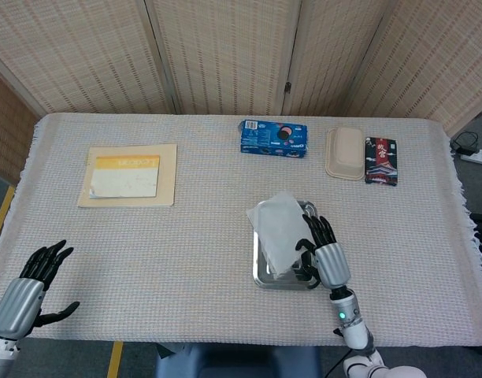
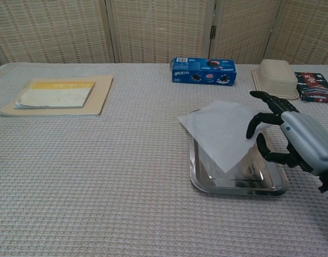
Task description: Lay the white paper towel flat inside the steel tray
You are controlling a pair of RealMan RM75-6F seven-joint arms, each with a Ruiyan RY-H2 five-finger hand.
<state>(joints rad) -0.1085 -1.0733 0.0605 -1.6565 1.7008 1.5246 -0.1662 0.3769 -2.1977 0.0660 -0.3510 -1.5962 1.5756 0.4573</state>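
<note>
Right robot hand point(image 1: 326, 253), head view: grey palm shell, black fingers, sits over the right edge of the steel tray point(image 1: 261, 272) and no longer holds the right edge of the white paper towel point(image 1: 279, 228). Towel is a thin square sheet, loose and tilted over the tray, its far-left corner overhanging the tray rim; not lying flat. Left robot hand point(image 1: 30, 285) is well apart at the near-left counter edge, fingers spread, holding nothing. Only this view shows it. Counter point(image 1: 186, 260) carries a woven beige cloth.

Chest view: right robot hand point(image 2: 289, 138) seen from the side, fingers open at the towel's point(image 2: 220, 131) right edge. Tray point(image 2: 236, 184) is shallow, rectangular, rounded corners, mirror finish; the sheet's near corner dips into it, and whether it touches the floor is unclear. Beyond the hand: blue biscuit box point(image 2: 203, 70), cream lidded container point(image 2: 275, 76), dark red packet point(image 2: 314, 87) beside it. Far to its left: yellow-and-white booklet point(image 2: 57, 93) on a tan board point(image 2: 99, 99).
</note>
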